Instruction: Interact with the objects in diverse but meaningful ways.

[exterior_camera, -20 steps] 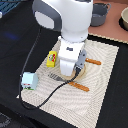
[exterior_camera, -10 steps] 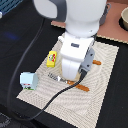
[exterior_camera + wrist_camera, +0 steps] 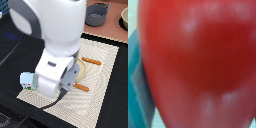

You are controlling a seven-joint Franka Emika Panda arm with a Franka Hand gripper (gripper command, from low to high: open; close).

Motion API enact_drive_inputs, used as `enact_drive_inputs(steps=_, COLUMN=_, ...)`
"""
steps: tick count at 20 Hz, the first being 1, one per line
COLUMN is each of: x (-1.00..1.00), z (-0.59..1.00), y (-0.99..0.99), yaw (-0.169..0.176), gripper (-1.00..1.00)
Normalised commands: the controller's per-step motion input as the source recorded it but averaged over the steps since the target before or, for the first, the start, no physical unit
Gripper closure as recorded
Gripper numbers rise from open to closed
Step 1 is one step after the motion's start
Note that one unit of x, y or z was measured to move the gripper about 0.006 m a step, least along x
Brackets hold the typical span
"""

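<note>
The tomato (image 3: 198,60) fills nearly the whole wrist view, a smooth red skin with a few pale glints, blurred from being so close to the lens. A strip of teal or grey-green surface (image 3: 137,95) shows along one edge beside it; what that strip belongs to cannot be told. In the exterior view the tomato is hidden behind the arm, so its place cannot be read from there.

The end effector is not clearly visible in either view: the white arm (image 3: 55,55) covers it in the exterior view and the tomato blocks the wrist view, but its fingers are partly spread, held apart by the tomato between them.

In the exterior view the arm leans low over a pale woven mat (image 3: 102,95) lying on a dark tabletop (image 3: 117,112). At the mat's edge on the exterior view's left stands a small white carton (image 3: 26,81) with green-blue print, just beside the arm's lower housing. On the exterior view's right of the arm, two wooden handles (image 3: 91,61) (image 3: 81,87) lie on the mat with a pale round plate (image 3: 83,70) between them. A grey pot (image 3: 96,14) sits well apart, beyond the mat.
</note>
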Motion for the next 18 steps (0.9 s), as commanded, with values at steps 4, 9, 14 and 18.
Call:
enact_drive_inputs(steps=4, x=0.19, z=0.00, y=-0.20, yaw=-0.018, gripper=1.00)
enact_drive_inputs(steps=9, x=0.24, z=0.00, y=-0.03, yaw=0.000, gripper=1.00)
enact_drive_inputs(steps=14, x=0.23, z=-0.09, y=-0.01, yaw=0.000, gripper=1.00)
enact_drive_inputs(steps=18, x=0.18, z=-0.28, y=-0.12, yaw=0.000, gripper=1.00)
